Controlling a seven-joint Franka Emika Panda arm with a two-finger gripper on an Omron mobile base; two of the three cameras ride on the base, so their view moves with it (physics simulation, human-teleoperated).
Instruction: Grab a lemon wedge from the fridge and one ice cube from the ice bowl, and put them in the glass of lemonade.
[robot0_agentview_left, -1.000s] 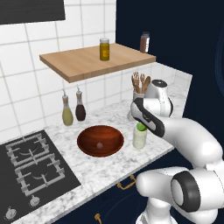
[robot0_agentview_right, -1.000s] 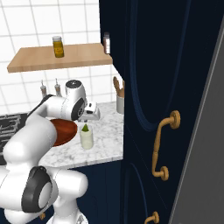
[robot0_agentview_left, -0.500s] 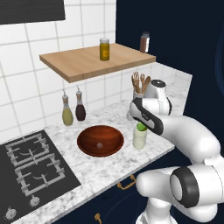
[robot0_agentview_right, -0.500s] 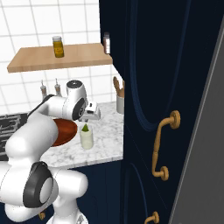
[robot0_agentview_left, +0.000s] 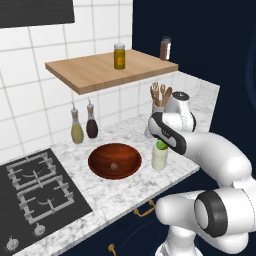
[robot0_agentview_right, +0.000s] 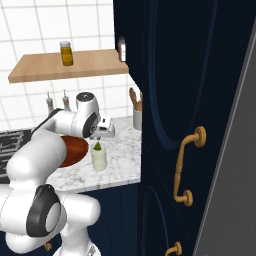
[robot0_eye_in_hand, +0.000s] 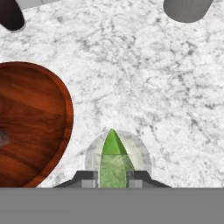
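Note:
My gripper (robot0_eye_in_hand: 113, 177) is shut on the lemon wedge (robot0_eye_in_hand: 113, 153), a small yellow-green piece pointing away from the hand. It hangs directly over the glass of lemonade (robot0_eye_in_hand: 90, 153), and the wedge's tip sits at the rim. From the left base view the wedge (robot0_agentview_left: 161, 145) pokes out just above the glass (robot0_agentview_left: 159, 159) under the gripper (robot0_agentview_left: 160, 141). The right base view shows the same wedge (robot0_agentview_right: 98, 146) over the glass (robot0_agentview_right: 98, 161). The reddish-brown ice bowl (robot0_agentview_left: 114, 160) stands just left of the glass with a small lump (robot0_agentview_left: 114, 165) in it.
A white crock of wooden utensils (robot0_agentview_left: 159, 100) stands behind the glass. Two bottles (robot0_agentview_left: 84, 126) stand by the tiled wall under a wooden shelf (robot0_agentview_left: 107, 72). The stove (robot0_agentview_left: 35, 187) lies to the left. Navy cabinet doors (robot0_agentview_right: 170, 125) and the fridge's grey edge (robot0_agentview_right: 240, 150) close off the right.

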